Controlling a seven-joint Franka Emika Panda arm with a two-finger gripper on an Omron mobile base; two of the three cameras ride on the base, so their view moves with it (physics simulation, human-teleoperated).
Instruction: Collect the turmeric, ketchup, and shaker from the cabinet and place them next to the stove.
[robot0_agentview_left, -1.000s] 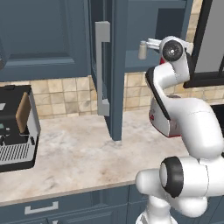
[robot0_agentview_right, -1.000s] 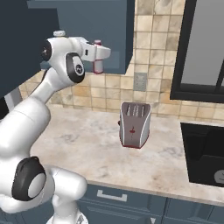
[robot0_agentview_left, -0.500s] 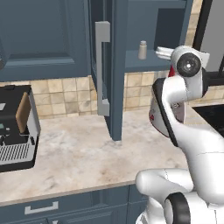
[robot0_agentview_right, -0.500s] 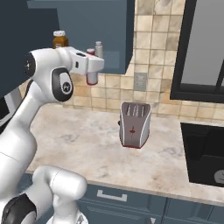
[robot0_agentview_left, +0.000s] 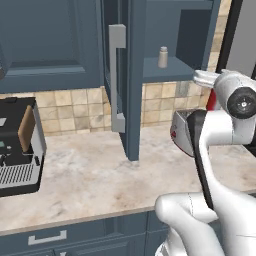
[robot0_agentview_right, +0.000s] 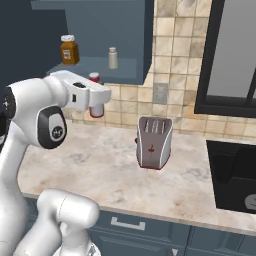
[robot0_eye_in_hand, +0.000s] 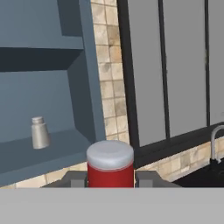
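My gripper is shut on the ketchup, a red bottle with a pale cap, and holds it in the air in front of the open cabinet. In the hand view the ketchup stands between my fingertips. A sliver of the ketchup shows behind my wrist. The turmeric and the grey shaker stand on the cabinet shelf. That shaker sits apart from my hand. The stove is out of view.
The cabinet door with its long bar handle stands open over the counter. A steel toaster is on the marble counter below my hand. A coffee machine sits far left. A dark window is at right.
My hand has drawn back out of the cabinet and come down toward the right, with the ketchup still in its grip. The turmeric and shaker stay on the shelf.
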